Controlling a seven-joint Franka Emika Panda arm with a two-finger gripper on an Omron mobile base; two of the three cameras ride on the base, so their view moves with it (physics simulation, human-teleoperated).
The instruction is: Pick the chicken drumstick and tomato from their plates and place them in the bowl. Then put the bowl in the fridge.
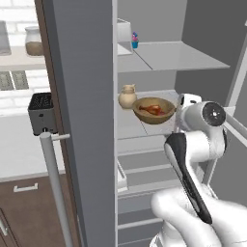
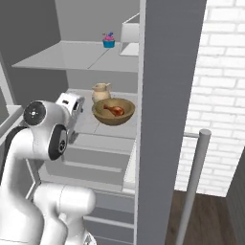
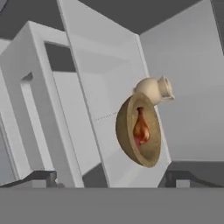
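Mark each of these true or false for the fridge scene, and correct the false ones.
1. The bowl rests on a fridge shelf. True.
2. The chicken drumstick lies in the bowl. True.
3. The claw is clamped on the bowl's rim. False: its jaws stand open and clear of the bowl.
4. The small tan jug stands on the shelf above the bowl. False: it shares the bowl's shelf, right beside it.
5. A cupcake sits on the upper shelf. True.
6. The fridge door is shut. False: it stands open.
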